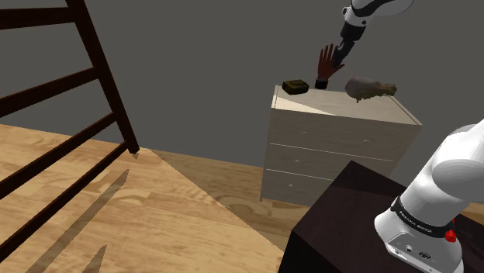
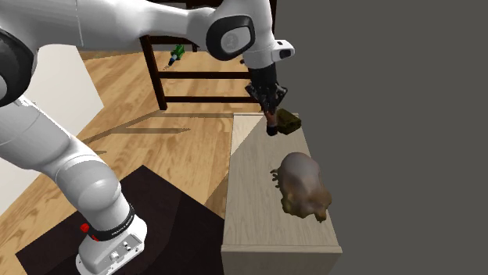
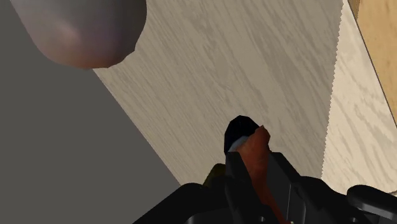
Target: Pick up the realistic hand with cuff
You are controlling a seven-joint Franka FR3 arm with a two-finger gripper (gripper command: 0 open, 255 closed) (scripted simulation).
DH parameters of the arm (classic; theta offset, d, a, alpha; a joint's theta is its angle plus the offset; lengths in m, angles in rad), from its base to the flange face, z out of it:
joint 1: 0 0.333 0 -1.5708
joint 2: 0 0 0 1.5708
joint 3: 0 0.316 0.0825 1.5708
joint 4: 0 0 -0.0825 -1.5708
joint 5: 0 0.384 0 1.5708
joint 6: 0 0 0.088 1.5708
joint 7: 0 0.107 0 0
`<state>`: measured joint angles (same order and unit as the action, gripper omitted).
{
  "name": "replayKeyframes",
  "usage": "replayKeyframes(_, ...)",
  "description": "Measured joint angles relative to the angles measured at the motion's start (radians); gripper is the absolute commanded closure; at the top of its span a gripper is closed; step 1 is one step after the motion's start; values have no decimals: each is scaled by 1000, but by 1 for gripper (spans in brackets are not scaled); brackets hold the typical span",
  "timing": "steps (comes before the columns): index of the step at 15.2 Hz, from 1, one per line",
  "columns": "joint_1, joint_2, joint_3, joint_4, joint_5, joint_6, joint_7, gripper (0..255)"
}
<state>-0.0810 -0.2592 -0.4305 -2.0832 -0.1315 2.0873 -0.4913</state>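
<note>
You have the black two-finger hand [image 1: 338, 56] pinching the reddish-brown model hand with a black cuff [image 1: 329, 67]. In the wrist view the two black fingers [image 3: 236, 172] clasp its reddish-brown part [image 3: 257, 147] from either side, and the cuff end points away from them toward the surface below. In the shoulder view the model stands roughly upright over the back of the pale wooden chest of drawers [image 1: 333, 147], its fingers up and its cuff down at about the level of the top. You cannot tell there whether the cuff touches the wood. A small dark olive box [image 1: 295, 86] lies on the top just beside it, toward the shoulder view's left. A lumpy brown animal figure [image 1: 371, 88] lies on the same top, toward that view's right and apart from the model. In the second exterior view the white arm reaches over the far end of the chest [image 2: 254, 195], the olive box [image 2: 288, 119] sits just past the fingers [image 2: 270, 111], and the brown figure [image 2: 303, 183] lies nearer the camera.
</note>
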Motion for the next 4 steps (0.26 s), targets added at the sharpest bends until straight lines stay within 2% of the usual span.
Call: replayKeyframes(4,1,-2,2,46,2,-48,-4,255)
